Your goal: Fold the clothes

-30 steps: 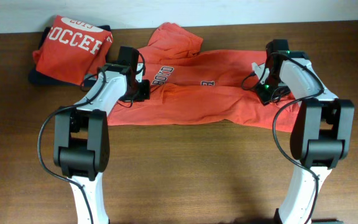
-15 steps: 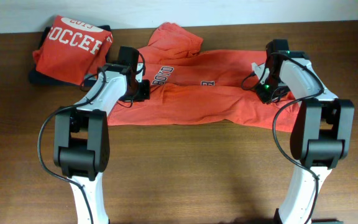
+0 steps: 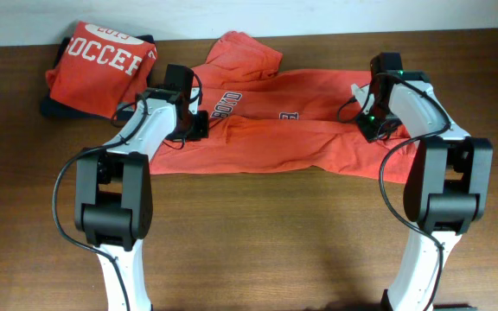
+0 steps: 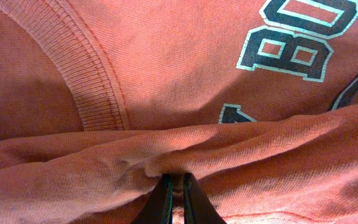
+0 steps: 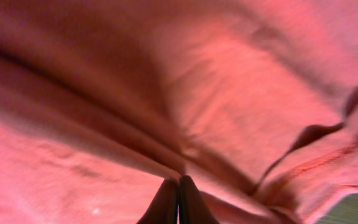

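Observation:
An orange-red T-shirt (image 3: 275, 138) lies spread across the back of the table, its lower half folded up over the chest lettering (image 3: 225, 104). My left gripper (image 3: 199, 128) sits at the shirt's left end. In the left wrist view it (image 4: 178, 178) is shut on a raised fold of the cloth (image 4: 166, 155), just below the neck ribbing (image 4: 98, 81). My right gripper (image 3: 370, 128) sits at the shirt's right end. In the right wrist view its jaws (image 5: 178, 182) are pressed together on the edge of a fold (image 5: 142, 158).
A second orange-red T-shirt (image 3: 102, 59), folded with white lettering up, lies at the back left on a dark garment (image 3: 54, 108). A pale wall (image 3: 318, 15) runs along the table's far edge. Bare wooden table (image 3: 275, 233) lies in front of the spread shirt.
My right gripper has closed onto the fold at the shirt's right end. The left gripper keeps its grip and neither arm has shifted noticeably.

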You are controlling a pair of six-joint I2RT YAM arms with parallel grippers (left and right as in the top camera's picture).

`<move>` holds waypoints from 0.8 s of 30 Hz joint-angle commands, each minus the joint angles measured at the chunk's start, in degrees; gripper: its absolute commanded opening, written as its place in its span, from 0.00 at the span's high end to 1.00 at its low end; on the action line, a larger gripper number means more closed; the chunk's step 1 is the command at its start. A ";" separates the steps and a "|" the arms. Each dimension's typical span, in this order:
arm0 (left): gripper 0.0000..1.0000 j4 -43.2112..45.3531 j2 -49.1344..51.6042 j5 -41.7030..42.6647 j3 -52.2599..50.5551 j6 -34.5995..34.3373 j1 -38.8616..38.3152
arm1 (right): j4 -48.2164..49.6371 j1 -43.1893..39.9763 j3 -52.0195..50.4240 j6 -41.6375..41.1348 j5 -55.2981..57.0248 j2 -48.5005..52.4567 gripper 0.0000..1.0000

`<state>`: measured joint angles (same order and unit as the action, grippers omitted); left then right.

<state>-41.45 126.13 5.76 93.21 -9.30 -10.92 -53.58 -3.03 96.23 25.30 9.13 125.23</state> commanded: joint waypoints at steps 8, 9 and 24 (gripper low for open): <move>0.92 -0.17 0.72 -1.25 -0.66 -0.26 -0.04 | 5.97 -0.44 1.09 -0.22 3.58 -0.35 0.88; 0.92 -0.15 0.72 -1.25 -0.66 -0.26 -0.04 | 6.56 -0.44 1.09 -0.22 3.58 -0.35 0.84; 0.91 -0.17 0.72 -1.25 -0.66 -0.26 -0.04 | 18.27 -0.44 1.84 -1.36 4.85 -0.17 0.68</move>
<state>-41.45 126.13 5.61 93.21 -9.30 -10.92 -36.10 -3.03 96.25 25.45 11.84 125.23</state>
